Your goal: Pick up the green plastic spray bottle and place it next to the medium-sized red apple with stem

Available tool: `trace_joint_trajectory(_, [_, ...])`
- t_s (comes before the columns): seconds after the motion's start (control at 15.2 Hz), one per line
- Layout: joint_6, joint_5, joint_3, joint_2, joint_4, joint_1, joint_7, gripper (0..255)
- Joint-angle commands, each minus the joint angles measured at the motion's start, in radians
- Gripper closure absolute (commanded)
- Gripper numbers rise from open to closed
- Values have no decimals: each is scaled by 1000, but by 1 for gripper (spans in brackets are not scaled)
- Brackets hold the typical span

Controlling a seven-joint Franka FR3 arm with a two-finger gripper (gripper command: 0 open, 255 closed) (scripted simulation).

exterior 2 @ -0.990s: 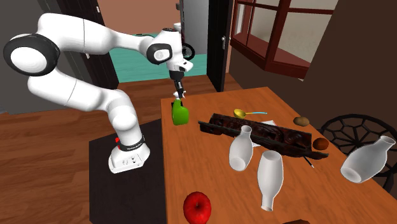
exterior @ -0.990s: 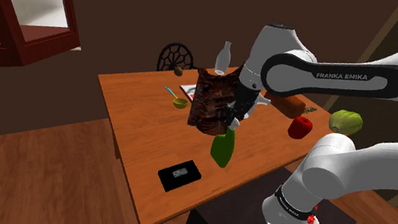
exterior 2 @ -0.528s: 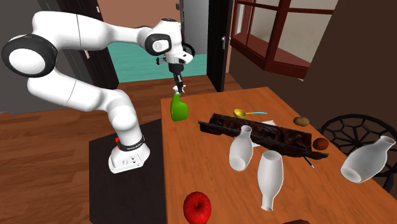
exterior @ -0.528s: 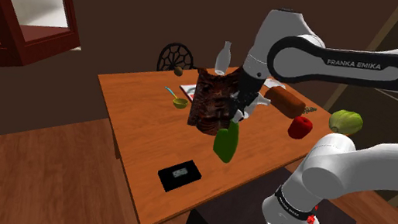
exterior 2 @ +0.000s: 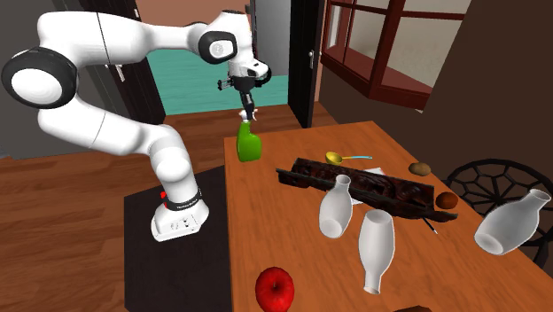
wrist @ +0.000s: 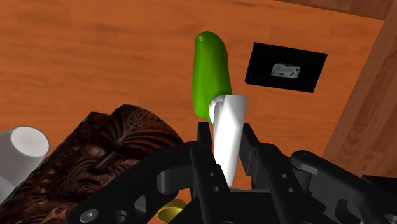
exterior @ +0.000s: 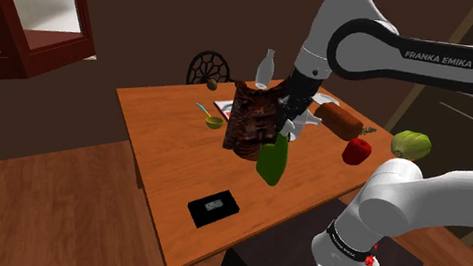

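Observation:
The green spray bottle (exterior: pixel 271 162) with a white spray head (wrist: pixel 228 133) hangs in the air above the wooden table (exterior: pixel 165 137), clear of its surface. My gripper (exterior: pixel 285 130) is shut on the spray head, and the green body (wrist: pixel 210 71) points down away from the fingers. From the second exterior view the bottle (exterior 2: pixel 248 145) hangs under the gripper (exterior 2: pixel 246 114) near the table's edge by the stand. The red apple with a stem (exterior 2: pixel 276 289) lies at the table's near corner in that view, well away from the bottle; in the shoulder view the apple (exterior: pixel 358 151) is to the bottle's right.
A dark carved tray (exterior: pixel 253 120) sits just behind the bottle. White vases (exterior 2: pixel 337 207) stand near it, between tray and apple. A black box (exterior: pixel 213 207) lies near the front edge. A bowl with a spoon (exterior: pixel 214 121), a brown loaf (exterior: pixel 342 122) and a green fruit (exterior: pixel 411 144) are farther off.
The arm has risen, lifting the green bottle higher above the table and a little away from the carved tray. The grip on the spray head is unchanged.

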Motion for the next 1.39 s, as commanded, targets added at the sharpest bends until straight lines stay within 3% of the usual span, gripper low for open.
trace_joint_trajectory(0.0, [-28,-4,-4,5,33,-2,-1,255])
trace_joint_trajectory(1.32, [-272,-20,-18,74,345,-10,8,255])
